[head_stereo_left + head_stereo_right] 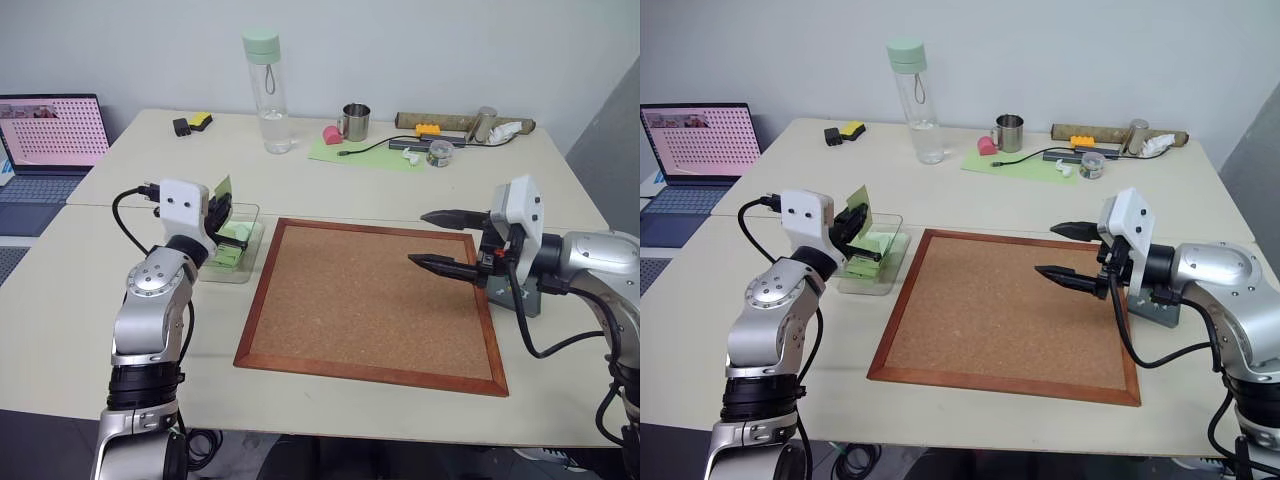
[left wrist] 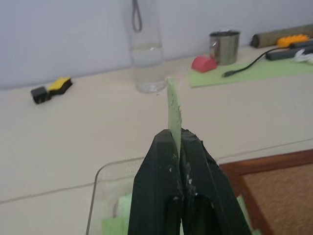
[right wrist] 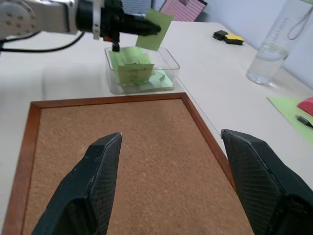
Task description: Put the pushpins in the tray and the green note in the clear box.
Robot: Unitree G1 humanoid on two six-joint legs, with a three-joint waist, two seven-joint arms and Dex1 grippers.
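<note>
I see a cork board [image 1: 372,303] in a wooden frame lying flat on the bench [image 1: 300,185]. Behind it stand a clear water bottle [image 1: 268,92] with a mint lid and a metal mug [image 1: 354,122]; an open laptop [image 1: 45,145] sits far left.

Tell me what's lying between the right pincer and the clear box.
Only the cork board: its bare surface and wooden frame span the stretch from the open right pincer to the clear box, with nothing on it, as the right wrist view shows.

left gripper [image 1: 853,222] pinches green note [image 1: 860,199] (upright) | above clear box [image 1: 885,268]
</note>
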